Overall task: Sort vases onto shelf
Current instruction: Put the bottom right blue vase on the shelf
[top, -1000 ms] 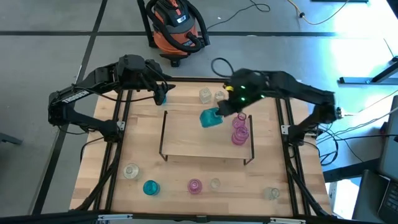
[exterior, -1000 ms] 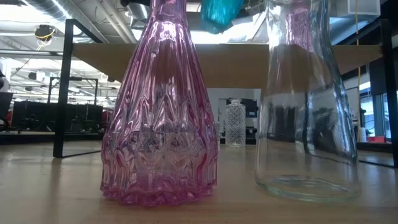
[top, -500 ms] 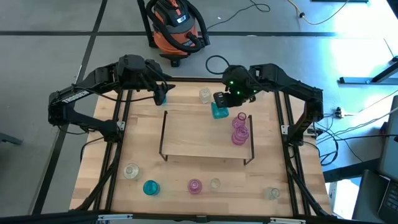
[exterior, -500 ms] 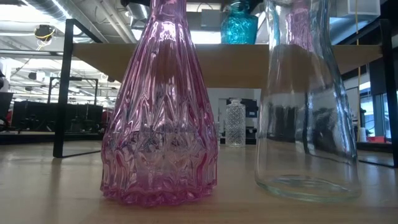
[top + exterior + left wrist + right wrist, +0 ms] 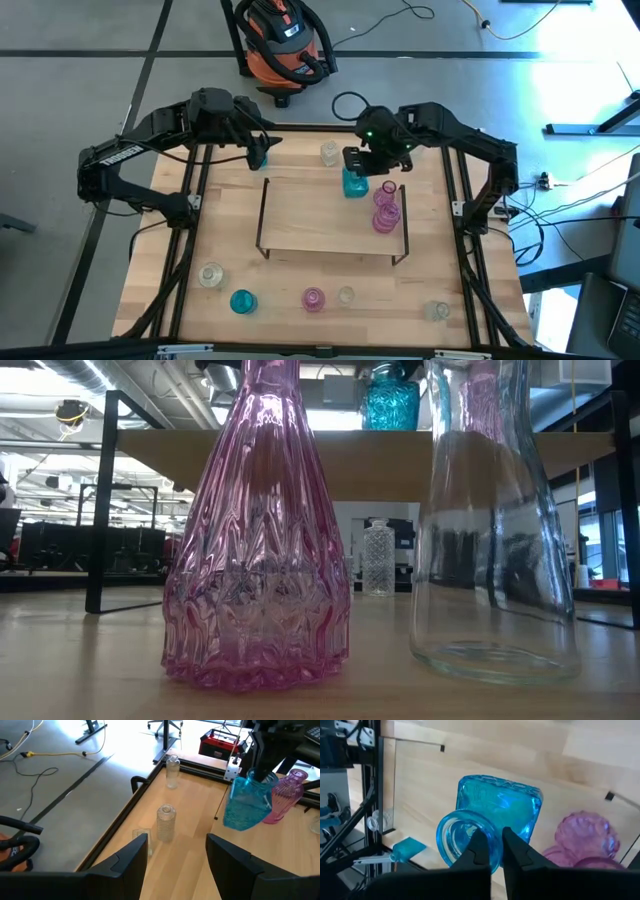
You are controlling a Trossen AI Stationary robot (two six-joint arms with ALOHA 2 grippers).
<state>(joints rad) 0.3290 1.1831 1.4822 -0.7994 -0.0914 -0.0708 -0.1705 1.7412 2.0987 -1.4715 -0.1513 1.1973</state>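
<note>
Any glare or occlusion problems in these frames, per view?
High view: floor glare at right, table evenly lit. Low view: pink vase and clear vase fill the frame, hiding parts of the shelf; bright backlight behind. Left wrist view: sunlit floor washes out. Right wrist view: right gripper covers part of the teal vase rim.

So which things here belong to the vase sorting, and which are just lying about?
Job:
- teal vase, right gripper shut on its rim
- shelf
- pink vases on the shelf
- loose vases along the table's near edge

Lying about:
- orange shop vacuum
- floor cables
</note>
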